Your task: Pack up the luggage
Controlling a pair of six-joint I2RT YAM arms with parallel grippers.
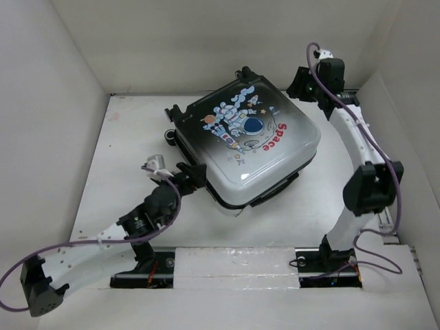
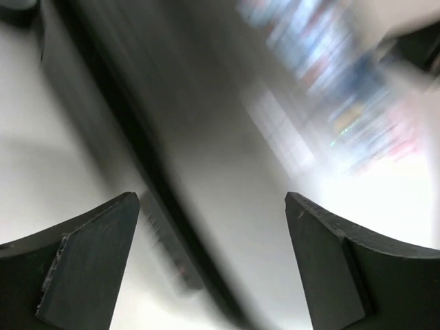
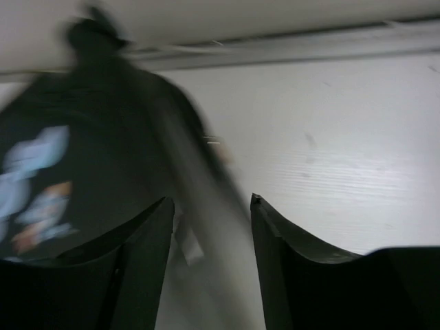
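Observation:
The luggage (image 1: 254,137) lies flat and closed on the white table, its astronaut and red "Space" print facing up. My left gripper (image 1: 194,174) sits at its near left corner, jaws wide apart. In the left wrist view the blurred shell and dark seam of the luggage (image 2: 227,137) run between the fingers of that gripper (image 2: 213,206), and I cannot tell if they touch. My right gripper (image 1: 299,85) hovers at the far right corner. In the right wrist view it (image 3: 212,201) is open, with the blurred edge of the luggage (image 3: 82,151) passing between the jaws.
White enclosure walls stand close on the left, back and right. Bare table (image 1: 124,172) lies left of the suitcase. A wheel (image 1: 170,136) sticks out of its left side. The arms' mounting rail (image 1: 234,265) runs along the near edge.

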